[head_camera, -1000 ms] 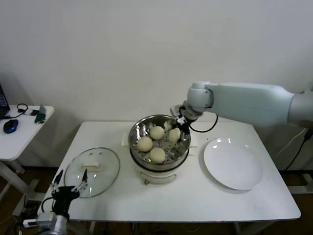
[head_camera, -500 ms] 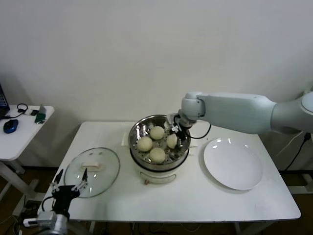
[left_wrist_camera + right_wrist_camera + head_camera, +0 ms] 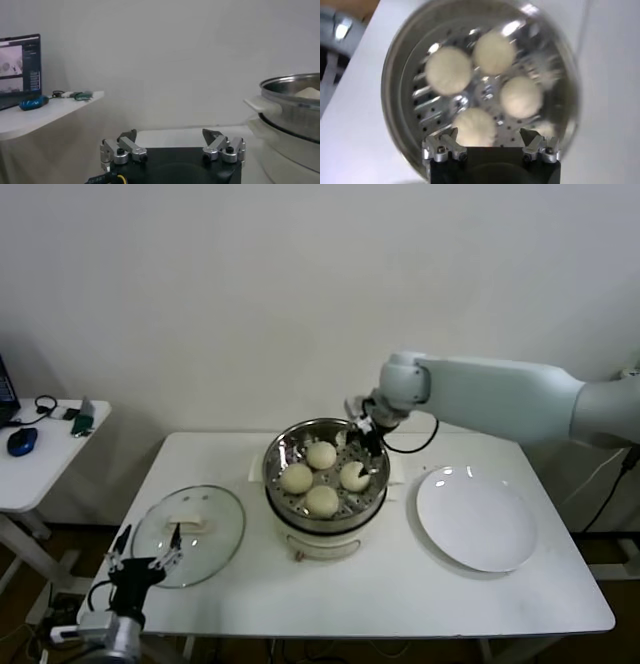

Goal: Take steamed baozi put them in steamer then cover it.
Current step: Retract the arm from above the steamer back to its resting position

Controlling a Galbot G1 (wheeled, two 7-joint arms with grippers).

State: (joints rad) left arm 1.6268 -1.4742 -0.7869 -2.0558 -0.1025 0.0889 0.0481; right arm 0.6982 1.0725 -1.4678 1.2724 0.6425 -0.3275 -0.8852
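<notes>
Left gripper (image 3: 141, 565): lower left of the head view, at the table's near edge by the cover; jaws spread wide, holding nothing.
Cover (image 3: 189, 533): lies flat on the table (image 3: 380, 589), left of centre.
Steamer (image 3: 326, 481): centre of frame, uncovered.
Steamed baozi (image 3: 322, 500): four on the perforated tray inside.
Right gripper (image 3: 364, 441): above the steamer's far right rim; jaws wide apart, empty.
Plate (image 3: 476, 518): right of the steamer, bare.

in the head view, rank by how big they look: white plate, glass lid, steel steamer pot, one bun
1. Round shiny stainless-steel steamer pot, flat white plate and clear glass lid with white handle: look alike in width, so I won't rank them.
2. Small off-white bun: clearly smallest.
</notes>
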